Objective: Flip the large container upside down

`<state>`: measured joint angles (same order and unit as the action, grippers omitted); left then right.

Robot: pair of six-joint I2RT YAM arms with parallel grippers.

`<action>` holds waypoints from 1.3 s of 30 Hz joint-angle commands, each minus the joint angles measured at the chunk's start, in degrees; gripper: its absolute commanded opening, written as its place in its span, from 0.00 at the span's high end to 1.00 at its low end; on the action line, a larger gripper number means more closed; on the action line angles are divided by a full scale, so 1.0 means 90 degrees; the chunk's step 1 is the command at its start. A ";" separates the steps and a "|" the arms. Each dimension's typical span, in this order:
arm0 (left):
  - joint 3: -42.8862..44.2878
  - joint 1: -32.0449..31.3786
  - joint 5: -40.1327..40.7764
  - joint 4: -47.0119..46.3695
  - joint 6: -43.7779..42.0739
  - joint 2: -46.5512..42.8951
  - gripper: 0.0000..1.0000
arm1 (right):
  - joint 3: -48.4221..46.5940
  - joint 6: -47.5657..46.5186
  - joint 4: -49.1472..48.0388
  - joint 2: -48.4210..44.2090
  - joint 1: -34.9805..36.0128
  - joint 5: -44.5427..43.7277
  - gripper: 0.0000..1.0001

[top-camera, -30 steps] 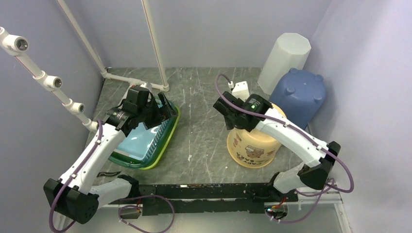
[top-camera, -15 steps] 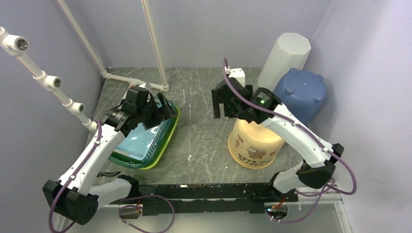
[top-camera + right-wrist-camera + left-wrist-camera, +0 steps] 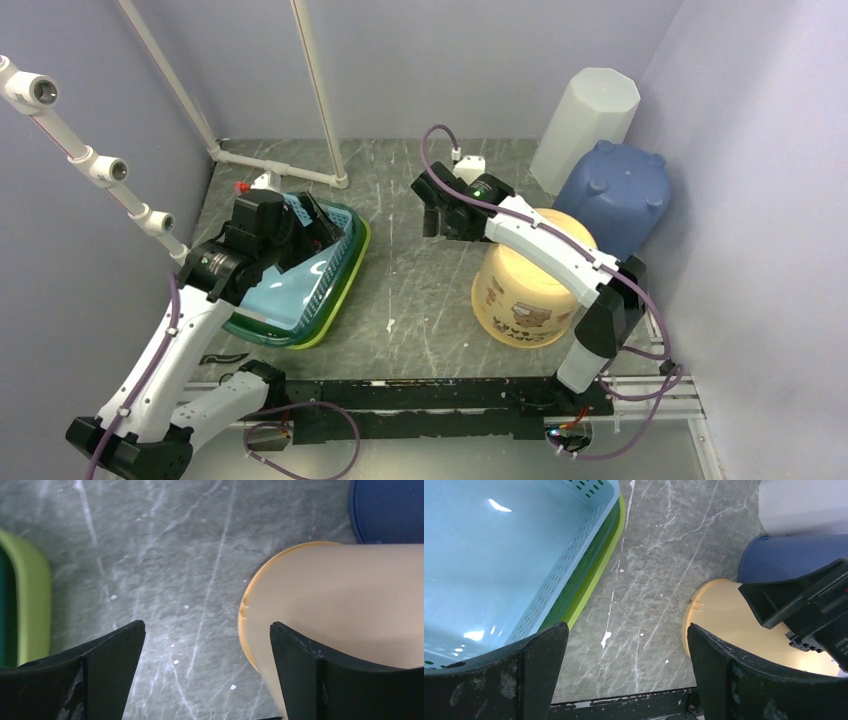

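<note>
The large container is a tan plastic bucket point(image 3: 525, 290) with a printed label. It stands on the table mouth down, flat base up. It also shows in the left wrist view point(image 3: 719, 625) and in the right wrist view point(image 3: 345, 600). My right gripper point(image 3: 428, 208) is open and empty. It hovers over bare table just left of the bucket's top, with nothing between its fingers point(image 3: 207, 630). My left gripper point(image 3: 325, 222) is open and empty above the right rim of the basket, with table between its fingers point(image 3: 626, 635).
A light blue basket point(image 3: 300, 280) nested in a green one lies tilted at the left. A dark blue upturned bucket point(image 3: 615, 195) and a tall white container point(image 3: 585, 125) stand behind the tan bucket at the back right. White pipes point(image 3: 320, 90) rise at the back left.
My right gripper has moved off the top of the tan bucket, down and to the left over bare table. My left arm has drawn back a little over the basket.
</note>
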<state>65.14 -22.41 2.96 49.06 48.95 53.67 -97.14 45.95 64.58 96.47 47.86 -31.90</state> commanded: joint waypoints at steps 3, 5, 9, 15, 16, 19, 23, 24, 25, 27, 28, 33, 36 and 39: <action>0.0141 0.0020 0.0045 0.0018 0.0028 0.0159 0.06 | 0.1218 0.1020 0.0125 -0.0818 -0.0269 -0.0219 0.01; 0.0102 0.0020 -0.0010 -0.0057 0.0005 0.0186 0.06 | 0.1799 0.1227 0.0136 -0.1188 -0.0268 -0.0164 0.01; 0.0059 0.0020 -0.0086 -0.0127 -0.0003 0.0285 0.06 | 0.2681 0.1469 0.0036 -0.1939 -0.0266 0.0031 0.02; 0.0105 0.0020 -0.0153 -0.0168 -0.0060 0.0400 0.06 | 0.3333 0.1836 0.0449 -0.2562 -0.0277 -0.0298 0.01; 0.0114 0.0020 -0.0147 -0.0154 -0.0053 0.0401 0.06 | 0.3373 0.1896 0.0559 -0.2593 -0.0304 -0.0378 0.01; 0.0086 0.0020 -0.0162 -0.0186 -0.0048 0.0386 0.06 | 0.3427 0.2006 0.0848 -0.2655 -0.0399 -0.0608 0.00; 0.0072 0.0020 -0.0156 -0.0149 -0.0047 0.0340 0.06 | 0.3300 0.1855 0.1104 -0.2763 -0.0675 -0.0856 0.00; 0.0060 0.0020 -0.0154 -0.0137 -0.0039 0.0315 0.06 | 0.3226 0.1664 0.1034 -0.2826 -0.0714 -0.0846 0.00; 0.0048 0.0020 -0.0153 -0.0135 -0.0043 0.0305 0.06 | 0.3120 0.1468 0.0965 -0.2900 -0.0721 -0.0829 0.00; 0.0047 0.0020 -0.0153 -0.0112 -0.0057 0.0276 0.06 | 0.2953 0.0808 0.0589 -0.3092 -0.0726 -0.0415 0.00; 0.0033 0.0020 -0.0146 -0.0097 -0.0068 0.0261 0.06 | 0.2948 0.0317 0.0280 -0.3204 -0.0727 -0.0060 0.01; -0.0066 0.0020 -0.0064 0.0015 -0.0148 0.0242 0.06 | 0.3425 -0.0276 -0.0888 -0.3598 -0.0633 0.1453 0.10; -0.0135 0.0020 0.0036 0.0229 -0.0288 0.0298 0.06 | 0.3656 -0.0015 -0.0762 -0.3377 -0.0507 0.1516 0.12; -0.0148 0.0020 0.0187 0.0601 -0.0497 0.0374 0.06 | 0.3918 0.0407 -0.0336 -0.3172 -0.0382 0.1234 0.11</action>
<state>64.45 -22.41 2.63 50.72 47.44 56.84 -64.99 47.37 60.45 65.63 43.29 -21.74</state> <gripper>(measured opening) 0.940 0.887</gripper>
